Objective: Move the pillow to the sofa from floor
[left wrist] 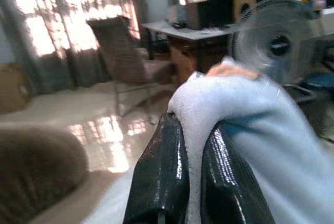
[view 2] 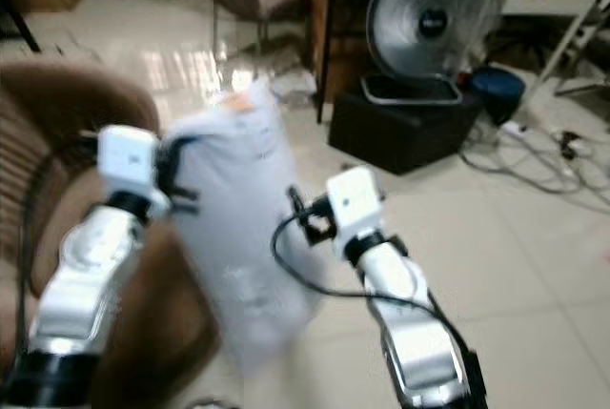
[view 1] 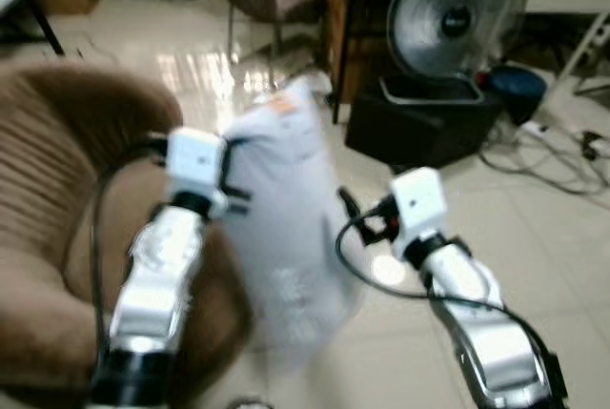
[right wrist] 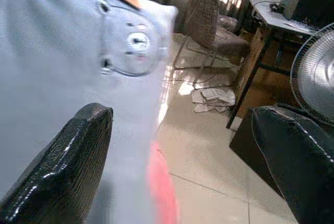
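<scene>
The pillow (view 1: 286, 209) hangs in the air beside the brown sofa (view 1: 57, 190). The left hand (left wrist: 190, 182) pinches its top edge; it droops, soft and light. The right hand (right wrist: 177, 161) is spread wide.

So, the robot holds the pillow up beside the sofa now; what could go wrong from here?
1. Only the left gripper pinches the pillow, at an edge fold; the hanging weight might pull it free.
2. The right gripper is open beside the pillow and gives no support if it swings.
3. The pillow is between the brown sofa and the tile floor, so an early release may drop it on the floor.
</scene>
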Robot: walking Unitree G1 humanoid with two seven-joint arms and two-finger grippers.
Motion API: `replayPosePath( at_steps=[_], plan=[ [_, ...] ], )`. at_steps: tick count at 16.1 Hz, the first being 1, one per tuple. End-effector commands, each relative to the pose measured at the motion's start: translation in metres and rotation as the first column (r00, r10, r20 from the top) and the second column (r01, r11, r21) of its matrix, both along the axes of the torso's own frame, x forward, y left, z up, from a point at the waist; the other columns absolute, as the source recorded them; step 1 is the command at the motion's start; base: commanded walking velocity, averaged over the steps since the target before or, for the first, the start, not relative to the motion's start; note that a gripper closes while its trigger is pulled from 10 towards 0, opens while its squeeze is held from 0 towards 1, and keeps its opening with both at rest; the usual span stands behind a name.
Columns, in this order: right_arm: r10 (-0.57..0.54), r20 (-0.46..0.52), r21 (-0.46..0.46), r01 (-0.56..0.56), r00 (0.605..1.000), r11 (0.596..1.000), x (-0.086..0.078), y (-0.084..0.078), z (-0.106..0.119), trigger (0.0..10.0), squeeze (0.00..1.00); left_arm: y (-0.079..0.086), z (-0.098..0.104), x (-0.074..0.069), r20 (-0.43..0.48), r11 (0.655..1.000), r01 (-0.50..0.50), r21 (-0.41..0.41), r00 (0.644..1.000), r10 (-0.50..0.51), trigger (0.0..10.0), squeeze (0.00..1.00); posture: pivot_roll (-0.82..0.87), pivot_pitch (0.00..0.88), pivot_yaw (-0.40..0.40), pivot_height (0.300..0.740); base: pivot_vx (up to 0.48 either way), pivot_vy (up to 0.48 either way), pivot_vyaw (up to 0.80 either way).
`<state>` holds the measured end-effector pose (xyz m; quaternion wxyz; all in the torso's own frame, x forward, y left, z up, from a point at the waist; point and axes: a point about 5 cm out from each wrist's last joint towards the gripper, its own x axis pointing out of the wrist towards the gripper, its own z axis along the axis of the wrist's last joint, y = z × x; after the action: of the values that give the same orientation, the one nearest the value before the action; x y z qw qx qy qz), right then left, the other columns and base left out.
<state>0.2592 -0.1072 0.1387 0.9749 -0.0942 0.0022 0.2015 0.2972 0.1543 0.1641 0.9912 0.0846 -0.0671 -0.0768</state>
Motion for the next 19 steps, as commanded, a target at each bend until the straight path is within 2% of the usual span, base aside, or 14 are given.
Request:
replayPosePath(
  at_steps=[1, 6, 9, 16, 19],
  plan=[
    [-0.008, -0.017, -0.016, 0.008, 1.0, 1.0, 0.0, -0.007, -0.004, 10.0, 0.0, -0.011, 0.013, 0.0, 0.068, 0.999, 0.042, -0.009, 0.997, -0.041, 10.0, 0.0, -0.06, 0.022, 0.009, 0.74, 0.394, 0.0, 0.8],
    [0.036, -0.048, -0.002, -0.036, 0.998, 0.999, -0.003, -0.002, -0.01, 10.0, 0.0, -0.009, 0.012, 0.0, 0.063, 0.999, 0.04, -0.01, 0.997, -0.039, 10.0, 0.0, -0.05, 0.013, 0.009, 0.74, 0.303, 0.0, 0.8],
    [0.054, -0.065, 0.018, -0.053, 0.996, 0.998, -0.006, -0.003, -0.013, 10.0, 0.0, -0.009, 0.01, 0.001, 0.05, 0.999, 0.039, -0.006, 0.998, -0.038, 10.0, 0.0, -0.06, 0.002, 0.012, 0.74, 0.0, 0.0, 0.0],
    [0.049, -0.082, -0.006, -0.05, 0.995, 0.999, -0.006, -0.006, -0.019, 10.0, 0.0, -0.015, 0.0, 0.005, -0.013, 0.996, 0.083, 0.043, 0.997, -0.082, 10.0, 0.0, -0.06, 0.0, 0.026, 0.74, 0.0, 0.0, 0.0],
    [0.042, -0.09, -0.01, -0.043, 0.995, 0.999, -0.008, -0.006, -0.021, 10.0, 0.0, -0.018, -0.002, 0.007, -0.041, 0.995, 0.091, 0.039, 0.995, -0.09, 10.0, 0.0, -0.06, 0.0, 0.027, 0.74, 0.0, 0.0, 0.0]
  ],
)
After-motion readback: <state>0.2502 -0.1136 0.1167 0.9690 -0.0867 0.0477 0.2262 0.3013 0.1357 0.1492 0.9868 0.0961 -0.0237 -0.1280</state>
